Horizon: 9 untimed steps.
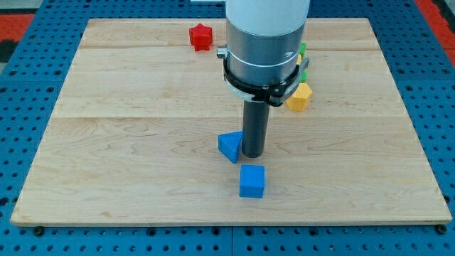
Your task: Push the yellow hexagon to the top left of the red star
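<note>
Wooden surface [142, 142] under the arm [266, 35]. No hand fitted, just a rod; my tip [252, 154] sits touching blue triangular block [229, 146], above blue cube [252, 180]. Yellow hexagon [299, 97] right of rod, part hidden by arm, well apart from red star [201, 37] at top. Green block [302, 51] mostly hidden.

A pale wooden board [142, 142] made of joined planks is seen resting on a blue perforated surface [28, 107]. On the board, a red star-shaped block [201, 37] lies near the view's top, a yellow hexagonal block [299, 97] right of centre with a partly hidden green block [302, 50] above it, and a blue triangular block [230, 146] and blue cube [252, 180] toward the bottom.
</note>
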Tool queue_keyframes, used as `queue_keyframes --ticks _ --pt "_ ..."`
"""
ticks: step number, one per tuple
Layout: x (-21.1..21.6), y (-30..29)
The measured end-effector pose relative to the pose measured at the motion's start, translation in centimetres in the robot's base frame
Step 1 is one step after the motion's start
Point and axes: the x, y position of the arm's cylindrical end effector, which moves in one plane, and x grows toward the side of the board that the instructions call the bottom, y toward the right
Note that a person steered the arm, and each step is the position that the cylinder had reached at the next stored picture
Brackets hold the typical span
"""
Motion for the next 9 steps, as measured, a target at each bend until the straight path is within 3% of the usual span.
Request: queue_keyframes --ticks 2,5,7,9 --pt "-2.4 8.1" --pt "-8.1 12.3" --pt "-10.1 6.0" --pt "-16.7 -1.8"
